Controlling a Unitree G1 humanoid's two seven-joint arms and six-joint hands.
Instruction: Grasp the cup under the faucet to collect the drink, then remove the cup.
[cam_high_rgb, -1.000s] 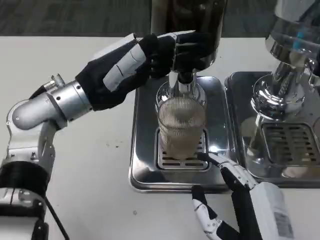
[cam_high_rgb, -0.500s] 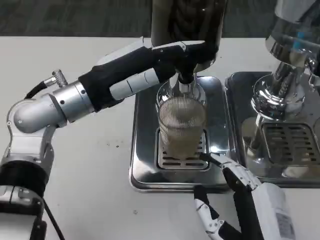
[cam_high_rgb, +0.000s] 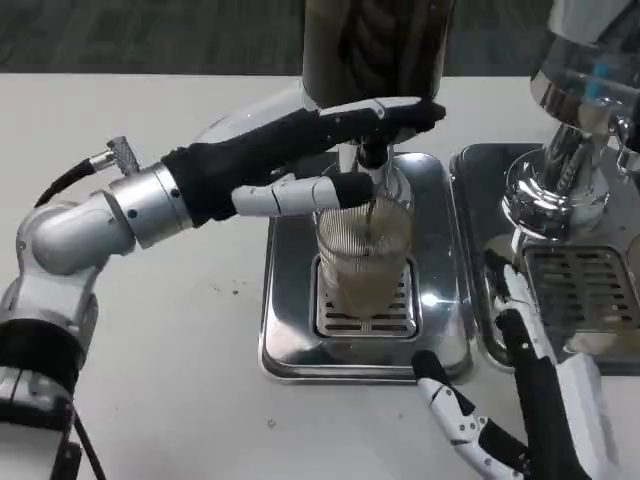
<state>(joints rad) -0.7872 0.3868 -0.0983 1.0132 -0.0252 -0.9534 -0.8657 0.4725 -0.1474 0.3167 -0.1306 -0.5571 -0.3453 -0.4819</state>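
A ribbed glass cup (cam_high_rgb: 365, 258) stands upright on the grate of the steel drip tray (cam_high_rgb: 288, 320), directly under the faucet (cam_high_rgb: 372, 155). A thin dark stream of drink falls into it, and brownish liquid fills its lower part. My left hand (cam_high_rgb: 300, 150) reaches in from the left with its fingers (cam_high_rgb: 400, 110) stretched flat over the faucet's top; its thumb (cam_high_rgb: 310, 192) lies just beside the cup's rim. Low at the right, my right hand (cam_high_rgb: 510, 400) is apart from the cup, fingers spread and holding nothing.
The dark dispenser tank (cam_high_rgb: 375, 40) rises behind the faucet. A second chrome dispenser (cam_high_rgb: 570, 150) with its own drip tray (cam_high_rgb: 580, 290) stands close on the right, beside my right hand. White table surface (cam_high_rgb: 170, 350) lies to the left of the tray.
My left hand's fingers went from curled around the faucet to stretched flat over it, and drink now streams into the cup. My right hand moved right, away from the cup's base.
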